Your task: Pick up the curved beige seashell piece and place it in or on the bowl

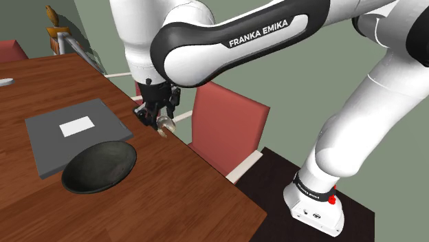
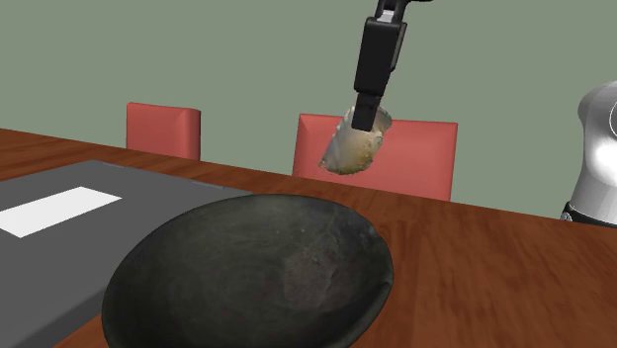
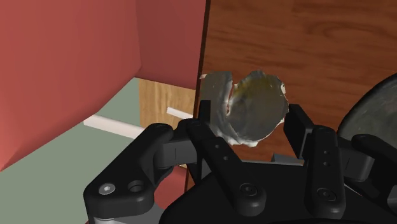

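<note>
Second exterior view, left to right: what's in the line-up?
White sheet → left red chair → seashell held in the gripper → white robot arm. The dark bowl spans beneath several of these, so it is left unranked.

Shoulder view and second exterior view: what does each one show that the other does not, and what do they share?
Shoulder view: the white arm's lettered link, its base on the dark stand. Second exterior view: the curved beige seashell piece hanging clear above the brown wooden table. Both: the all-black gripper clasping the shell, the dark round bowl, the grey mat, a red chair.
</note>
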Controlling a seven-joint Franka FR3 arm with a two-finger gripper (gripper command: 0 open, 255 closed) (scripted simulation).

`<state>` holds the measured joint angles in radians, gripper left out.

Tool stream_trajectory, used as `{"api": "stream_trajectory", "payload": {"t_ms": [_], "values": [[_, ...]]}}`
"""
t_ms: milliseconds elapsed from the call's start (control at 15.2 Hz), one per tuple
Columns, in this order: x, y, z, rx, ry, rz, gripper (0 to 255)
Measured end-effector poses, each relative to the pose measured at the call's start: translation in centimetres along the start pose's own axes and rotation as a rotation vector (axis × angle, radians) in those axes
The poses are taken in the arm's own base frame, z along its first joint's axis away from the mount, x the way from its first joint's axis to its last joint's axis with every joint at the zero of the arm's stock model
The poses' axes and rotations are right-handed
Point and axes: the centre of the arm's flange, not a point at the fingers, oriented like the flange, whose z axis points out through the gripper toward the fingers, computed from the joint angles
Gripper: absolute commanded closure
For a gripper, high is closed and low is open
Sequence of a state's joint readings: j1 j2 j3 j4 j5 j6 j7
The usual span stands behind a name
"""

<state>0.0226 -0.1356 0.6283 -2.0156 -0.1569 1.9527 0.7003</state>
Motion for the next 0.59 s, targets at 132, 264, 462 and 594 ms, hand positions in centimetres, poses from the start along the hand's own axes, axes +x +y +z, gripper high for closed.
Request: {"api": "stream_trajectory", "payload": {"t_ms": [132,264,462,594], "values": [[0.1,0.2,-1.0,0.000,0.000,0.000,255],[0.4,0.3,-2.1,0.000,0.000,0.000,255],[0.7,0.6,-3.5,0.000,0.000,0.000,255],[1.1,-0.9,-4.2,0.000,0.000,-0.002,255]]}}
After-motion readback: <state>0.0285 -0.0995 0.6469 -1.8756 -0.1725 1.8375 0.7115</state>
